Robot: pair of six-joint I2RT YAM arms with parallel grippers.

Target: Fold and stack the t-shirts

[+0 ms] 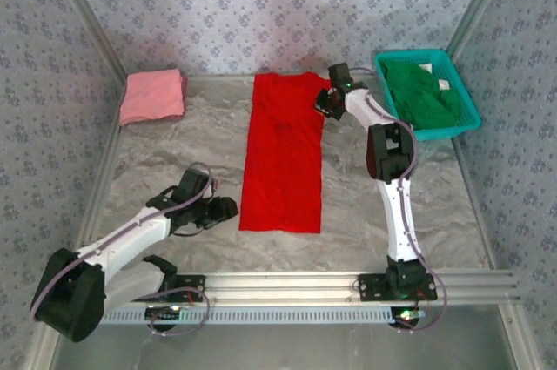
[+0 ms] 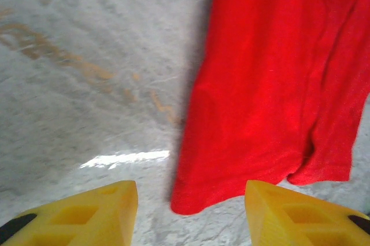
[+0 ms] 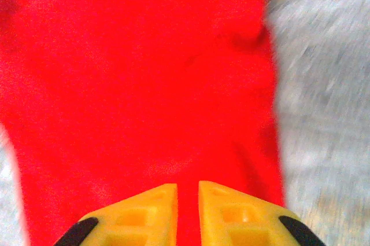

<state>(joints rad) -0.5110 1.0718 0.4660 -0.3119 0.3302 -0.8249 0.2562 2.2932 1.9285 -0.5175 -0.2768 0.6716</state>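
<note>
Hem corner of the red shirt lies just ahead of my left gripper and a little to its right. In the left wrist view that corner sits between the yellow fingers, low on the table, and nothing touches it. The left jaws stand well apart and hold nothing.

The shirt is already narrowed to a long strip in the middle of the table. Its long axis runs straight away from my bases, with the hem near and the collar end far. My right gripper is at the far right corner of that strip, directly over the cloth. In the right wrist view red cloth spreads ahead of the right gripper, whose jaws are only a narrow slit apart. Red shows in the slit, but I cannot tell whether they pinch the cloth or merely hover on it.

So each arm has an end of its own: the left is nearer the hem, the right nearer the collar. I judge the next fold to go across the long axis, one end carried over the other, and the left would have to reach right and forward to take its corner.

The pink shirt lies folded at the far left. The green shirt is bundled in the basket at the far right, close beside my right arm.
</note>
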